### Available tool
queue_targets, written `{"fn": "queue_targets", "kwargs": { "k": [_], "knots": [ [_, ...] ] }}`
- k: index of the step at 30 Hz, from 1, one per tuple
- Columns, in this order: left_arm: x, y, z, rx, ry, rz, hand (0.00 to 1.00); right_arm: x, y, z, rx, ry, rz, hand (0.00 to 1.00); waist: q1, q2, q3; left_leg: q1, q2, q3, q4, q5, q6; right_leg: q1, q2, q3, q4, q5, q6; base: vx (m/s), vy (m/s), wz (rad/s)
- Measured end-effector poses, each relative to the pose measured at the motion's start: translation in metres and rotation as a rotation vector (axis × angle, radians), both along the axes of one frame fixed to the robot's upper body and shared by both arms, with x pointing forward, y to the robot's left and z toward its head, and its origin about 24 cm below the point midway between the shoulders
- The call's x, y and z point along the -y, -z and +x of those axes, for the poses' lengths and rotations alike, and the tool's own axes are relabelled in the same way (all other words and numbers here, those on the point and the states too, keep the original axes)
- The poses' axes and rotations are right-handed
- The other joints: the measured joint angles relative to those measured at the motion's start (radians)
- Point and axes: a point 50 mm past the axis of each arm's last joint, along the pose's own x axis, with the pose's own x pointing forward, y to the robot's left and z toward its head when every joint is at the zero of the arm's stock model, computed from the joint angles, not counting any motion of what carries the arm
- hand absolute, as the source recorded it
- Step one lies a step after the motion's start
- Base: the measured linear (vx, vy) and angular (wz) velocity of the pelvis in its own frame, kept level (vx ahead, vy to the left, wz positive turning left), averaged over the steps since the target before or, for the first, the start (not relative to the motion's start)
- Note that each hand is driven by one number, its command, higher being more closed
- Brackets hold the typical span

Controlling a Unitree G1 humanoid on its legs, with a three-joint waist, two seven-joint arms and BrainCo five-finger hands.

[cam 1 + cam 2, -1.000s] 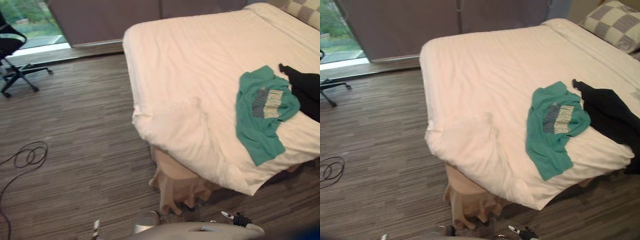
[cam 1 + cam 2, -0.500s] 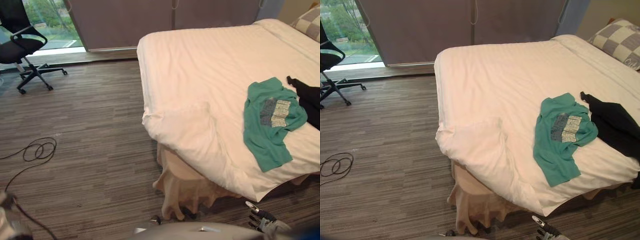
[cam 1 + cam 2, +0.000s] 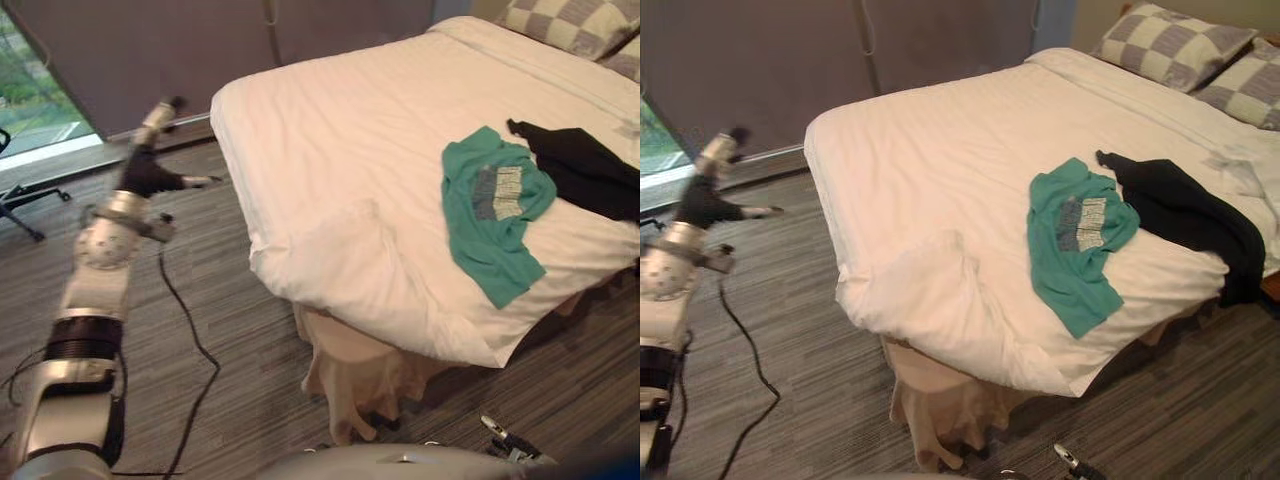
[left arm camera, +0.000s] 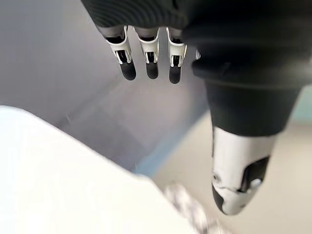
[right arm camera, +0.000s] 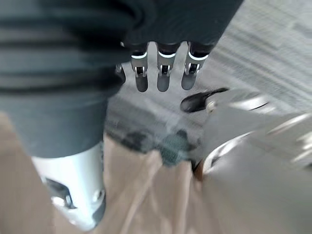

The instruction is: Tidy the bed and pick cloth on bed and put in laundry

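A teal T-shirt (image 3: 493, 208) lies spread on the white duvet (image 3: 340, 130) near the bed's right front edge. Beside it, further right, lies a black garment (image 3: 583, 168). The duvet's front corner (image 3: 335, 255) is rumpled and folded over. My left hand (image 3: 148, 165) is raised over the floor left of the bed, open with fingers (image 4: 151, 63) straight and nothing in it; the duvet (image 4: 58, 185) shows past them. My right hand (image 3: 503, 438) hangs low by the bed's foot, open and empty, its fingers (image 5: 163, 73) above the beige bed skirt (image 5: 141, 195).
Checked pillows (image 3: 1170, 38) lie at the head of the bed. A beige bed skirt (image 3: 350, 375) hangs under the front corner. A dark curtain (image 3: 150, 50) and a window stand beyond the bed. An office chair's base (image 3: 20, 200) shows at far left on the striped floor (image 3: 220, 330).
My left arm has risen into view at the left, hand stretched out open. The camera has swung, showing more of the pillows. The clothes lie as before.
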Motion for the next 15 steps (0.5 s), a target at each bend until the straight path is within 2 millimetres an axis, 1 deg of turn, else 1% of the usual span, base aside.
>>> {"fn": "queue_targets", "kwargs": {
  "k": [1,2,4,5,7,8,10,11,13,15],
  "knots": [
    [0.011,0.007,0.003,-0.029,0.024,0.056,0.00,-0.003,0.001,-0.004,-0.016,0.005,0.001,0.00,-0.002,0.001,-0.001,0.006,0.004,0.016,0.000,-0.002,-0.003,-0.004,0.002,0.019,0.000,0.006,-0.009,-0.03,0.007,-0.34],
    [0.017,0.010,0.005,-0.043,0.036,0.082,0.00,-0.005,0.002,-0.005,-0.020,0.009,0.001,0.00,-0.004,0.001,-0.001,0.009,0.007,0.026,0.000,-0.004,-0.004,-0.005,0.003,0.023,0.000,0.006,-0.009,-0.05,0.007,-0.40],
    [0.037,0.025,0.011,-0.109,0.065,0.180,0.00,-0.012,0.004,-0.012,-0.047,0.007,-0.006,0.00,-0.019,0.005,-0.004,0.014,0.010,0.046,0.000,-0.017,-0.010,-0.018,0.005,0.048,0.012,0.006,-0.009,-0.05,-0.003,-0.29],
    [0.039,0.028,0.012,-0.127,0.065,0.214,0.00,-0.013,0.004,-0.012,-0.054,0.001,-0.006,0.00,-0.025,0.005,-0.005,0.014,0.010,0.052,0.000,-0.018,-0.010,-0.022,0.005,0.052,0.015,0.006,-0.009,-0.05,0.007,-0.27],
    [0.044,0.046,0.020,-0.214,0.029,0.337,0.00,-0.019,0.006,-0.019,-0.081,-0.014,-0.009,0.00,-0.037,0.010,-0.008,0.016,0.012,0.076,0.000,-0.020,-0.009,-0.034,0.006,0.071,0.020,0.010,-0.010,-0.05,0.004,-0.28],
    [0.045,0.051,0.022,-0.235,0.019,0.370,0.00,-0.021,0.006,-0.021,-0.086,-0.011,-0.007,0.00,-0.039,0.010,-0.008,0.016,0.012,0.079,-0.001,-0.020,-0.007,-0.034,0.006,0.071,0.020,0.011,-0.010,-0.04,-0.004,-0.17],
    [0.046,0.068,0.023,-0.300,0.000,0.487,0.00,-0.027,0.008,-0.032,-0.113,-0.004,0.004,0.00,-0.057,0.009,-0.009,0.017,0.014,0.089,0.000,-0.023,-0.004,-0.039,0.007,0.073,0.020,0.016,-0.011,-0.03,-0.005,-0.10],
    [0.047,0.072,0.023,-0.314,-0.001,0.503,0.00,-0.028,0.009,-0.035,-0.119,-0.004,0.006,0.00,-0.058,0.009,-0.009,0.017,0.014,0.091,0.000,-0.023,-0.003,-0.039,0.007,0.074,0.020,0.016,-0.011,-0.01,0.001,-0.05],
    [0.053,0.086,0.024,-0.359,-0.002,0.519,0.00,-0.031,0.009,-0.046,-0.149,-0.002,0.005,0.00,-0.057,0.007,-0.010,0.020,0.014,0.093,0.000,-0.023,-0.003,-0.039,0.006,0.073,0.026,0.016,-0.011,0.00,0.000,0.00],
    [0.056,0.098,0.024,-0.405,-0.019,0.528,0.00,-0.036,0.010,-0.049,-0.161,-0.014,0.007,0.00,-0.056,0.003,-0.010,0.024,0.014,0.106,0.000,-0.025,-0.003,-0.046,0.003,0.073,0.040,0.016,-0.011,-0.01,0.018,-0.11]
  ]
}}
